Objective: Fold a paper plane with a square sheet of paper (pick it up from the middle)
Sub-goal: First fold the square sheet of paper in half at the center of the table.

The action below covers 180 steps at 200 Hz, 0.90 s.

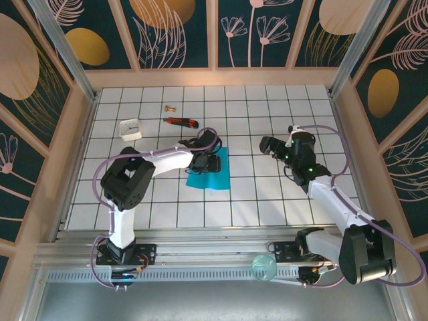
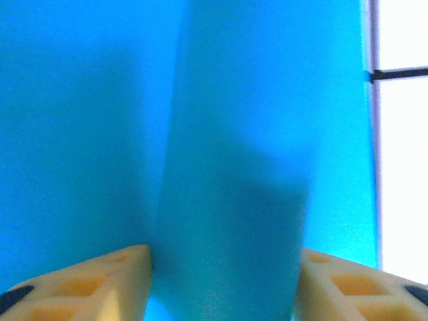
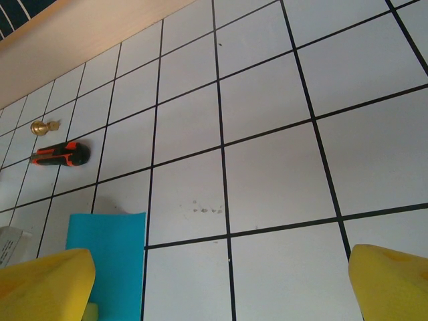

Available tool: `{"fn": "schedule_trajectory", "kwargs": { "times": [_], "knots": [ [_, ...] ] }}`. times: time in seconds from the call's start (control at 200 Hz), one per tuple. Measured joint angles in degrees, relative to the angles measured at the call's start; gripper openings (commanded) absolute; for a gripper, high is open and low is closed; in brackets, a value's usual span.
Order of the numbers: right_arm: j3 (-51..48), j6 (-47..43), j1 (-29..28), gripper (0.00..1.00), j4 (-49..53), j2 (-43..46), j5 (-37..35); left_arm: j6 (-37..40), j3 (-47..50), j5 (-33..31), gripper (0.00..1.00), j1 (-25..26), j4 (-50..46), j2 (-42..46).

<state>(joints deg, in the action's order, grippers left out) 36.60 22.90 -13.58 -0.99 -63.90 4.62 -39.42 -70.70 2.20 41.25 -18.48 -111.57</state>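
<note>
Left gripper: two pale yellow fingers, partly closed, each set against one flank of a raised ridge in the teal-blue square sheet of paper; the ridge takes up the whole gap between them, and the paper is not yet pinched at that fold. Whether the sheet is off the surface cannot be told. In the overhead view the same gripper stands on the upper left part of the sheet, which lies on the white tiled tabletop a little left of centre, its lower left corner jutting outward. Right gripper: bright yellow fingers spread wide, bare tiles between them, nothing held; it hangs over the table to the right of the sheet, apart from it. One corner of the sheet shows just beside one of its fingers. Red-and-black utility knife, beyond the sheet, lying flat. Small brass-coloured piece, just behind the knife. White square block, to the left of the knife, apart from the sheet.
</note>
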Motion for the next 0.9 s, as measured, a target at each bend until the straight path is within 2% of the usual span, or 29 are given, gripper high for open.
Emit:
{"fn": "schedule_trajectory", "kwargs": {
  "times": [0.1, 0.21, 0.355, 0.43, 0.595, 0.901],
  "knots": [
    [0.26, 0.02, 0.00, 0.98, 1.29, 0.00, 0.04, -5.27, 9.60, 8.66, 0.37, 0.02, 13.09, 6.64],
    [1.07, 0.02, 0.00, 0.98, 3.06, 0.39, 0.33, -12.55, 18.64, 16.04, 0.35, 0.00, 29.09, 14.73],
    [2.78, -0.04, 0.00, 0.98, 5.64, 2.12, 1.86, -21.16, 24.79, 22.10, 0.35, 0.00, 49.24, 20.28],
    [3.52, -0.13, 0.00, 0.98, 6.03, 2.64, 3.56, -24.06, 27.15, 24.06, 0.35, -0.20, 55.80, 20.68],
    [3.65, -1.40, -0.92, 0.97, 6.03, 2.99, 8.81, -25.77, 29.73, 26.34, 0.36, -1.53, 59.17, 17.25],
    [2.05, -1.27, -7.93, 0.87, 4.87, -0.46, 15.23, -19.04, 29.88, 28.85, 0.38, -3.72, 51.78, 9.73]
  ]
}}
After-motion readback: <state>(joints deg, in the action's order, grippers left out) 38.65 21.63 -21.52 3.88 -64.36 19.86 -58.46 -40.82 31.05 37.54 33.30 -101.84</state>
